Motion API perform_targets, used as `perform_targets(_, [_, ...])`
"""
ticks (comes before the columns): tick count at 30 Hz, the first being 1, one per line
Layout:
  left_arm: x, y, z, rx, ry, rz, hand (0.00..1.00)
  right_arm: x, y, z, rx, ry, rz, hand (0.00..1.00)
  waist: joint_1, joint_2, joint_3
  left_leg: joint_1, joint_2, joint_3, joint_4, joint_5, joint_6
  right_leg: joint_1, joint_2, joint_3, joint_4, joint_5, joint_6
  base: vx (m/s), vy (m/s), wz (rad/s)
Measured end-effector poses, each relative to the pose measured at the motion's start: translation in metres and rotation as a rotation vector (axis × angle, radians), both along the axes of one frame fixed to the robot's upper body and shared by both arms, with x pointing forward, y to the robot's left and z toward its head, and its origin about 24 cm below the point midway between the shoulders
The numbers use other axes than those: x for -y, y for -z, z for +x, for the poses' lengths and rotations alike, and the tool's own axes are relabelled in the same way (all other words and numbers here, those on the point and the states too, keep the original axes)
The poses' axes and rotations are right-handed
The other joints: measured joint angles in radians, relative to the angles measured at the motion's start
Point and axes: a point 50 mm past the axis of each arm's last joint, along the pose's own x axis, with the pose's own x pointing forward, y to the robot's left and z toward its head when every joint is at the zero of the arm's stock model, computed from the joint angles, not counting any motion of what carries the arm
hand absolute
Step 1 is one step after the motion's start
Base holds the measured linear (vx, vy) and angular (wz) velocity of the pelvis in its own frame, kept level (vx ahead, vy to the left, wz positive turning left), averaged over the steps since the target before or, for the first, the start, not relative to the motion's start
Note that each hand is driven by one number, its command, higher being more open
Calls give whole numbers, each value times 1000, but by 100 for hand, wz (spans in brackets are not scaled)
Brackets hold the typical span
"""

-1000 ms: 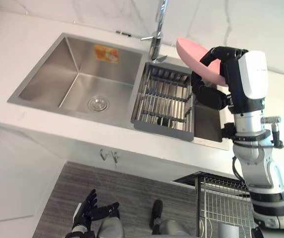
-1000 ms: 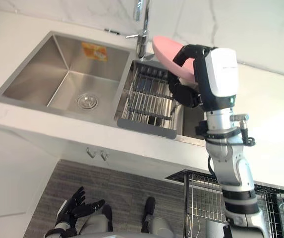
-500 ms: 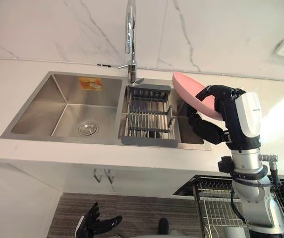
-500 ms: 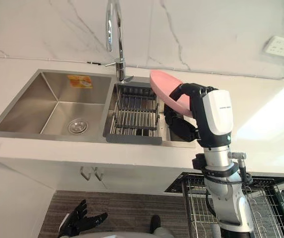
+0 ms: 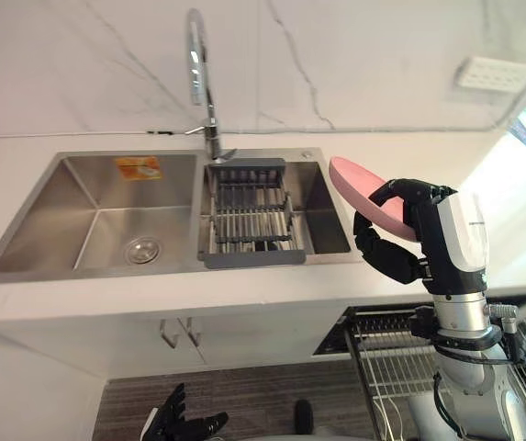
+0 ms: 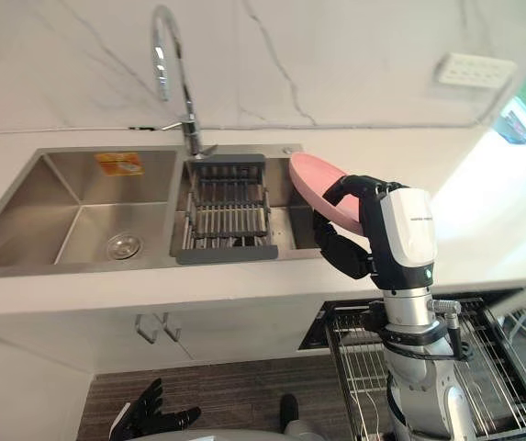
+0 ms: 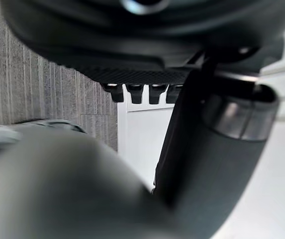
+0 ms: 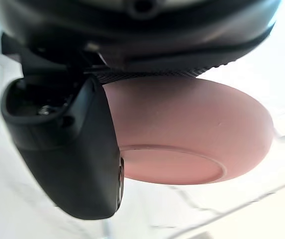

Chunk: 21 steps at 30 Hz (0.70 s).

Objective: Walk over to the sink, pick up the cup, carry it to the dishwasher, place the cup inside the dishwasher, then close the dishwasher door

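gripping a tilted pink bowl (image 5: 356,180) between curled fingers and thumb, the right hand (image 5: 386,254) holds it above the desk (image 5: 244,299) by the sink's (image 5: 88,188) right end; the left hand (image 5: 175,426) hangs spread near the floor (image 5: 253,397).

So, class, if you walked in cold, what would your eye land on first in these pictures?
The pink bowl stands out, held tilted in the right hand by the right end of the steel double sink. Below it a wire dishwasher rack is pulled out; the left hand hangs open low down.
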Motion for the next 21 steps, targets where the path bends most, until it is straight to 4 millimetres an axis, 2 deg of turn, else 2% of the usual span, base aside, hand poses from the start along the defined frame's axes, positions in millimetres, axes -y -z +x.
perform_targets(2, [-1,0,0,-1,11,9,100,5,5,1,-13,45,21,0,-13,-6,22,-2,1,46,39,-25,9,-12,-2,20,0,-19,-8,-112,91,-84])
perform_targets(3, [1,0,1,-1,7,9,100,7,9,1,-19,67,38,0,-14,-2,29,3,9,93,35,-25,15,-34,-11,-41,21,-59,-61,-104,102,-107])
perform_targets(4, [2,0,3,7,6,6,100,8,11,3,-16,82,32,0,-9,13,38,7,29,149,24,-19,33,-68,-29,-134,91,-108,-77,-125,106,-115])
perform_targets(5, [2,-1,5,11,8,8,100,7,10,4,-13,83,21,0,-7,11,46,8,33,174,23,-20,35,-104,-49,-184,169,-125,-68,-89,55,-101])
perform_targets(6, [0,-1,6,14,11,12,100,6,10,4,-10,83,10,0,-7,4,57,11,35,199,23,-21,37,-145,-77,-239,297,-157,-76,-116,50,-81])
perform_targets(7, [-2,-1,6,10,15,17,100,6,12,3,-12,91,-7,0,-11,-3,59,23,36,228,23,-24,40,-167,-108,-291,462,-218,-75,-80,33,-74])
perform_targets(9, [-3,-2,8,8,49,25,100,6,13,4,4,108,-3,0,-11,-9,54,39,38,265,31,-30,33,-140,-146,-341,611,-308,-74,-22,-1,-58])
perform_targets(10, [-4,-2,10,11,52,27,100,6,13,4,12,110,2,0,-11,-11,52,37,41,272,41,-34,29,-121,-148,-353,611,-333,-67,41,-49,-53])
perform_targets(11, [-6,-3,13,20,53,33,100,4,13,6,26,110,10,0,-11,-29,46,17,43,283,87,-50,16,-102,-135,-375,546,-351,-50,45,-83,-59])
perform_targets(12, [-5,-3,17,17,47,29,100,4,15,10,15,113,12,0,-6,-20,43,-9,58,248,107,-55,19,-74,-90,-364,444,-332,-39,46,-102,-70])
perform_targets(13, [-3,-2,18,15,43,21,100,4,18,14,-1,114,15,0,-5,-12,44,-14,68,213,102,-49,25,-59,-61,-351,389,-297,-46,23,-110,-83])
perform_targets(14, [-2,-2,19,14,45,18,100,5,27,16,-46,126,24,0,4,-7,42,-14,85,184,88,-36,32,-11,-16,-329,259,-227,-56,0,-93,-76])
perform_targets(15, [-2,-2,20,17,49,19,100,7,32,15,-74,143,26,0,11,-8,42,-7,91,169,75,-33,28,20,11,-317,176,-184,-61,-13,-93,-69])
perform_targets(16, [-5,-3,23,18,51,23,100,9,36,13,-96,161,30,0,10,-13,42,-2,90,171,55,-21,8,33,23,-312,114,-166,-69,-40,-66,-33])
perform_targets(17, [-5,-3,25,16,51,23,100,12,37,11,-106,173,28,0,6,-16,44,-2,85,171,44,-14,4,35,24,-312,94,-153,-69,-52,-42,-12])
perform_targets(21, [-4,-2,26,14,47,19,100,18,42,6,-147,196,20,0,4,-15,44,14,57,161,-3,16,10,62,18,-311,27,-111,-64,-38,9,4])
